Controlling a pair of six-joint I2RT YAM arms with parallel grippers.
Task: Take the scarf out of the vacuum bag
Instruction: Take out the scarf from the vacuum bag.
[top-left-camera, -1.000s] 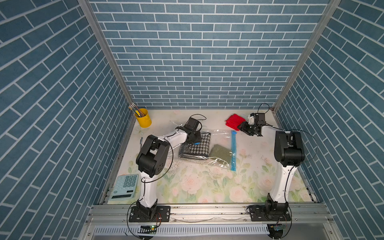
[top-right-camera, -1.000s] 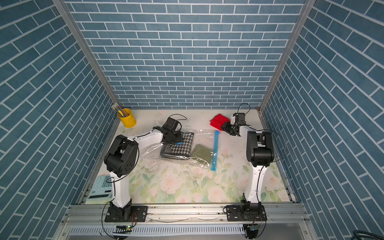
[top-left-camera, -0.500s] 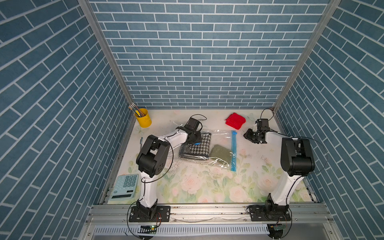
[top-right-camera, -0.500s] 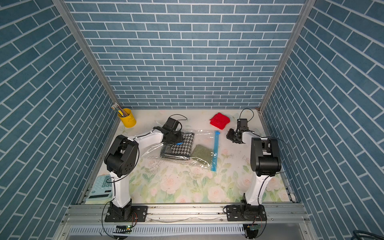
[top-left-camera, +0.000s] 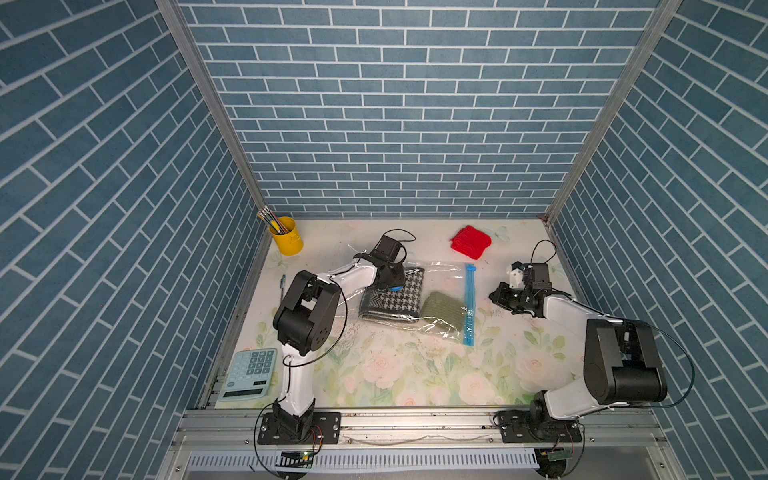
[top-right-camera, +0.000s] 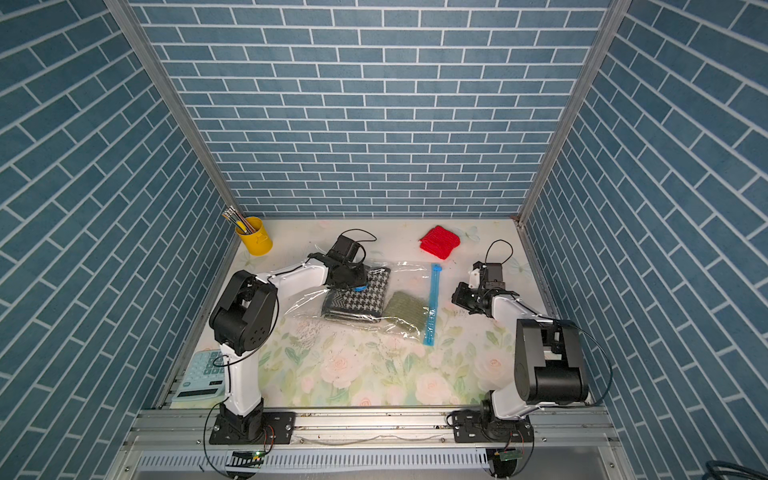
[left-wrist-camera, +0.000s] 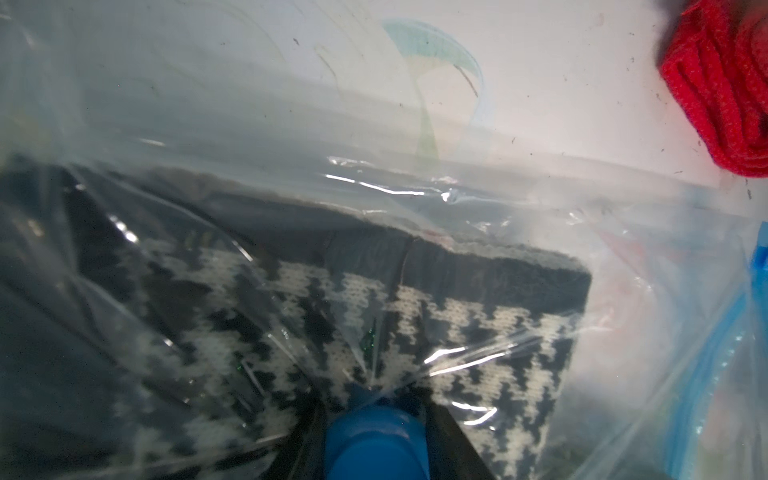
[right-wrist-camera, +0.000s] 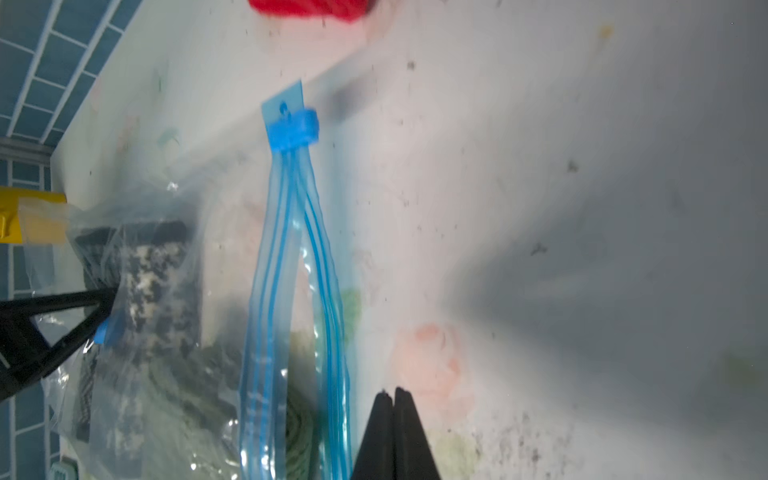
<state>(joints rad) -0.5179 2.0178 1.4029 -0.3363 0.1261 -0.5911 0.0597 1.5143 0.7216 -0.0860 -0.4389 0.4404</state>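
Right gripper (right-wrist-camera: 392, 392) is drawn back from the red knit (top-left-camera: 471, 242), closed and empty, beside the zip strip (top-left-camera: 469, 303).
The left gripper (left-wrist-camera: 374, 401) is clamped on the valve cap (top-left-camera: 397, 288) of the vacuum bag (top-left-camera: 442, 274); the scarf (top-left-camera: 395, 299) is seen folded inside, under that cap.

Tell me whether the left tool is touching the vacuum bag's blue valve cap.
Touching. The left wrist view shows the valve cap clamped between the fingers of the left tool.
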